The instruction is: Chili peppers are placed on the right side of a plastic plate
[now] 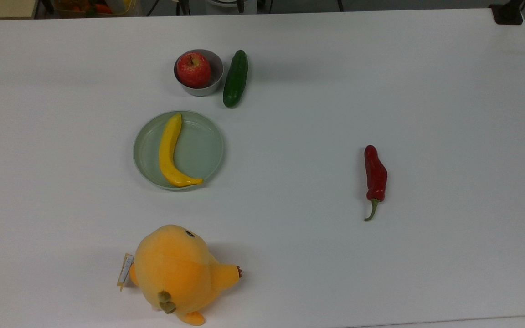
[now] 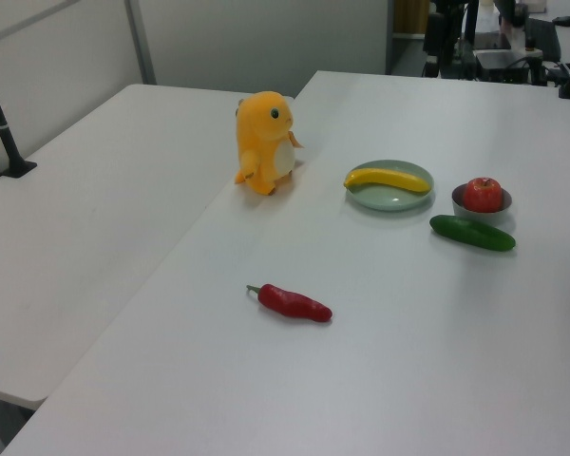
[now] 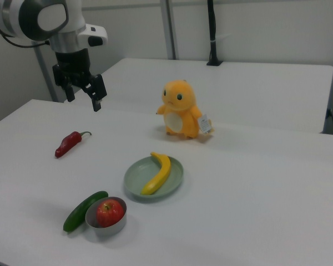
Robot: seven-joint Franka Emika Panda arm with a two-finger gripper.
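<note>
Gripper (image 3: 83,95) hung in the air in the right view, at about twelve o'clock from the chili pepper (image 3: 69,143), well above the table (image 3: 255,188) and touching nothing — fingers (image 3: 97,98) spread apart, nothing between them. Lay flat on the bare white table, that chili pepper (image 1: 375,175), well apart from everything else; in the top view at three o'clock from the plastic plate (image 1: 208,150), red body pointing to twelve, thin green stem curling toward six. In the left view seen at seven o'clock from the plastic plate (image 2: 380,198), the chili pepper (image 2: 293,302) with its stem end toward the left view's left.

Held a yellow banana (image 1: 169,152), the plate — curved along the top view's left half, tip resting near the rim at six o'clock. Stood at twelve o'clock from the plate in the top view a small grey bowl (image 1: 214,75) with a red apple (image 1: 193,69) inside, and just beside the bowl at three o'clock a dark green cucumber (image 1: 235,78), lengthwise from twelve to six. Sat at six o'clock from the plate an orange plush toy (image 1: 176,272), upright, a paper tag at its side, apart from the plate.
</note>
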